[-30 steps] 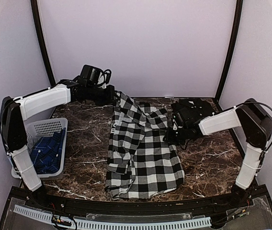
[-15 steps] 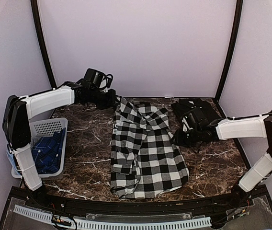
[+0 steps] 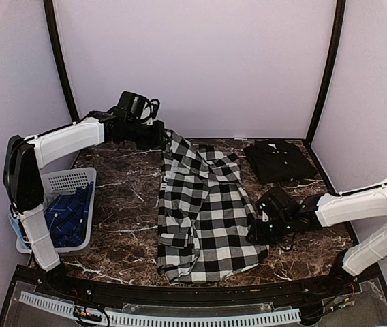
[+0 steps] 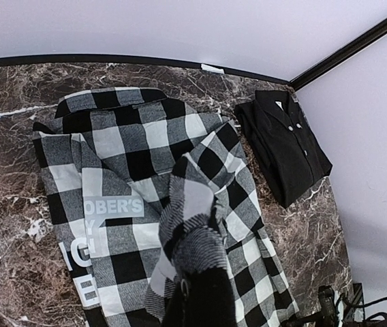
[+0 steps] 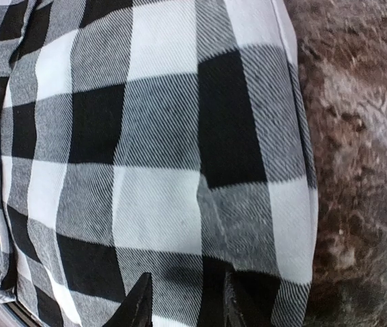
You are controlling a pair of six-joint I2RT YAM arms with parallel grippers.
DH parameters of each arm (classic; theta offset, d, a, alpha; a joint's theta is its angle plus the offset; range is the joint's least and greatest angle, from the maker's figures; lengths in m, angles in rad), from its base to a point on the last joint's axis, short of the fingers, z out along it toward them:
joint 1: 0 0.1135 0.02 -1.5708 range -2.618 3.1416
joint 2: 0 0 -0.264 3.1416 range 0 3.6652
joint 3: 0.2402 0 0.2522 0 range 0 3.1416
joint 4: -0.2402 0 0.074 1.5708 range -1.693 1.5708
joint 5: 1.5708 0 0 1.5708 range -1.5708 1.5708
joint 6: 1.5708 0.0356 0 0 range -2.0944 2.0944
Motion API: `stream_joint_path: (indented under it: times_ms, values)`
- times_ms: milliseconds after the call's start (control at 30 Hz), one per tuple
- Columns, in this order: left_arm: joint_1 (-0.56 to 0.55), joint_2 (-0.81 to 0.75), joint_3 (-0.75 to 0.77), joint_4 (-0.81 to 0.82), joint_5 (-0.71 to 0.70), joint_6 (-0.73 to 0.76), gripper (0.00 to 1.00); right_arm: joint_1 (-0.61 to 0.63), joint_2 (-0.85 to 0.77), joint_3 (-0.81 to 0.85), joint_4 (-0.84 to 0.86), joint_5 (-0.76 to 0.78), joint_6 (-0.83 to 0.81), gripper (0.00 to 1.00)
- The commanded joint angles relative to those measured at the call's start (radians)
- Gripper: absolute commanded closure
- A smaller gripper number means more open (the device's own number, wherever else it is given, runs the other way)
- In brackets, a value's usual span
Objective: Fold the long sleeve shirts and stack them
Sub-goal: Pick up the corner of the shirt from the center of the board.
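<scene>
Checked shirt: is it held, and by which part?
The left gripper holds the checked shirt by its far left corner, lifted. The right gripper is open over its right edge.

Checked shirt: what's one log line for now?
left gripper: shut on checked shirt | right gripper: open over its edge | black shirt: folded

Black-and-white checked shirt point(image 3: 207, 218) spread rumpled at centre, far corner lifted, folded black shirt point(image 3: 280, 161) far right
</scene>
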Motion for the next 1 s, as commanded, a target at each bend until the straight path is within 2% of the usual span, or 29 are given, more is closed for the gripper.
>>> stream_joint_path:
  times_ms: [0, 267, 500, 967]
  values:
    - [0.021, -0.049, 0.043, -0.030, -0.016, 0.024, 1.00, 0.049, -0.077, -0.039, -0.070, 0.022, 0.090, 0.67]
    - [0.031, -0.056, 0.063, -0.038, -0.014, 0.034, 1.00, 0.076, -0.305, -0.058, -0.288, 0.099, 0.170, 0.63]
    - [0.035, -0.057, 0.078, -0.036, 0.005, 0.031, 1.00, 0.078, -0.446, -0.138, -0.325, 0.099, 0.228, 0.60]
    - [0.037, -0.055, 0.105, -0.048, 0.005, 0.039, 1.00, 0.079, -0.333, -0.201, -0.128, 0.101, 0.249, 0.73]
